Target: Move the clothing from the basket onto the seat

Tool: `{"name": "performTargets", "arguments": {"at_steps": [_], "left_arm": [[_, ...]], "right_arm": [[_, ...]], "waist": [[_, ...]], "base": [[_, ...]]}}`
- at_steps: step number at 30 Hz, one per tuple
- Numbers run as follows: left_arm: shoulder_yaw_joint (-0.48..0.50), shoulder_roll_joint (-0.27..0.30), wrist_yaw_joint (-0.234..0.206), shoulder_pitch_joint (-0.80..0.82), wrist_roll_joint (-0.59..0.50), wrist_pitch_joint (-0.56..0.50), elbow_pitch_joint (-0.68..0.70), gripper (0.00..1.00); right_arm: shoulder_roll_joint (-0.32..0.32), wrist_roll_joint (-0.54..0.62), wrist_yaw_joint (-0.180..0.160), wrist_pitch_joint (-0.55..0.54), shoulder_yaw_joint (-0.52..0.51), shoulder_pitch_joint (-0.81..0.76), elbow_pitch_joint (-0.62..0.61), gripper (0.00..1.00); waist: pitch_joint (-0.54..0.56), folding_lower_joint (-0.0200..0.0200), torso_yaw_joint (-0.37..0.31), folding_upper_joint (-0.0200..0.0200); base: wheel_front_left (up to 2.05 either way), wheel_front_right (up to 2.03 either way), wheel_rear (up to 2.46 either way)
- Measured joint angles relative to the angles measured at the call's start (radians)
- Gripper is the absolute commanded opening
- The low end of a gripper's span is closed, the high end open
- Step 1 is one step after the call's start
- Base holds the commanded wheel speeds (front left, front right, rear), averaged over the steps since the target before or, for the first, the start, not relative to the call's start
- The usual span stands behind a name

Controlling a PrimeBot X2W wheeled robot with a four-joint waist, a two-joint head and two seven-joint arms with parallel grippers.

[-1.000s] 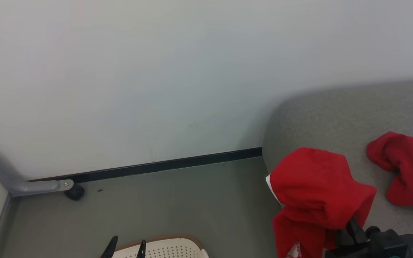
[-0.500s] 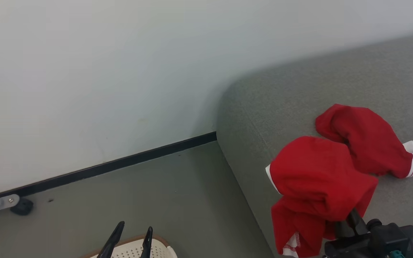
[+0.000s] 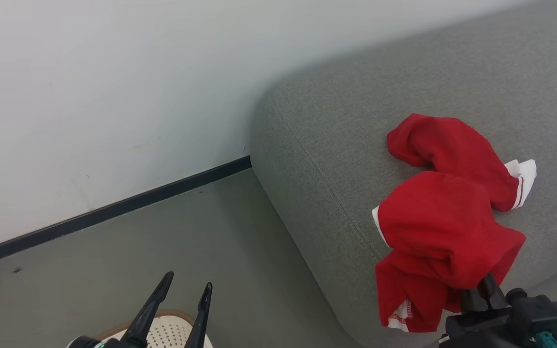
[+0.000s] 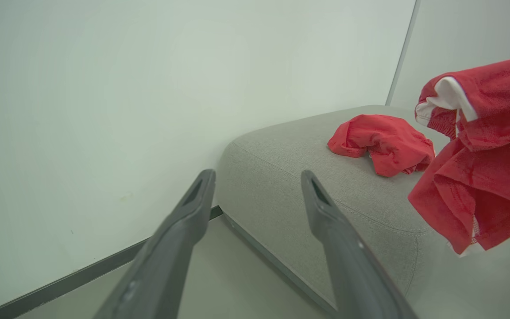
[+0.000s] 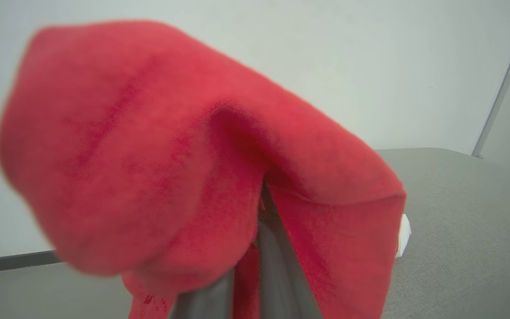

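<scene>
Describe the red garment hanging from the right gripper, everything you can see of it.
The held garment is soft bright red cloth with white trim at one edge and white stitching along a lower hem. It drapes bunched like a hood over the right gripper, whose fingers are closed in its folds, with loose ends hanging down. It hangs at the front edge of the grey-green seat, near a second red garment lying there. Whether it touches either is unclear.
</scene>
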State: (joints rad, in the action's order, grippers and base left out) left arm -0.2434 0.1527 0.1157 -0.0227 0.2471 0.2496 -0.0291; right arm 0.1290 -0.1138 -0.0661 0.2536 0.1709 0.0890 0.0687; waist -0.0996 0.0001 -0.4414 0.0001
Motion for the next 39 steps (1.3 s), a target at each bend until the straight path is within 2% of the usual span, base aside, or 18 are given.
{"name": "performTargets", "arguments": {"at_steps": [20,23,28,34,39], "left_arm": [[-0.052,0.012,0.009,0.038,-0.005,0.0,0.016,1.0],[-0.104,0.038,0.01,0.038,0.001,0.0,0.053,1.0],[-0.198,0.087,0.015,0.036,-0.005,0.0,0.098,1.0],[-0.218,0.127,0.015,0.036,-0.006,0.0,0.133,1.0],[-0.23,0.167,0.015,0.036,-0.012,0.0,0.161,1.0]], "right_arm": [[-0.021,0.007,-0.004,0.0,-0.029,0.001,-0.013,0.0],[-0.026,-0.009,-0.004,0.0,-0.05,0.008,0.002,0.0],[-0.02,-0.048,0.002,0.0,-0.122,0.047,0.017,0.0],[0.026,-0.082,0.024,0.0,-0.202,0.132,0.02,0.0],[0.061,-0.165,0.027,0.0,-0.328,0.218,0.032,0.0]], "waist": [[-0.044,0.0,-0.022,0.0],[-0.047,0.0,-0.021,0.0],[-0.064,0.0,-0.02,0.0],[-0.106,0.0,-0.016,0.0],[-0.156,0.0,-0.014,0.0]], "base": [[0.0,0.0,0.0],[0.0,0.0,0.0],[0.0,0.0,0.0],[0.0,0.0,0.0],[0.0,0.0,0.0]]}}
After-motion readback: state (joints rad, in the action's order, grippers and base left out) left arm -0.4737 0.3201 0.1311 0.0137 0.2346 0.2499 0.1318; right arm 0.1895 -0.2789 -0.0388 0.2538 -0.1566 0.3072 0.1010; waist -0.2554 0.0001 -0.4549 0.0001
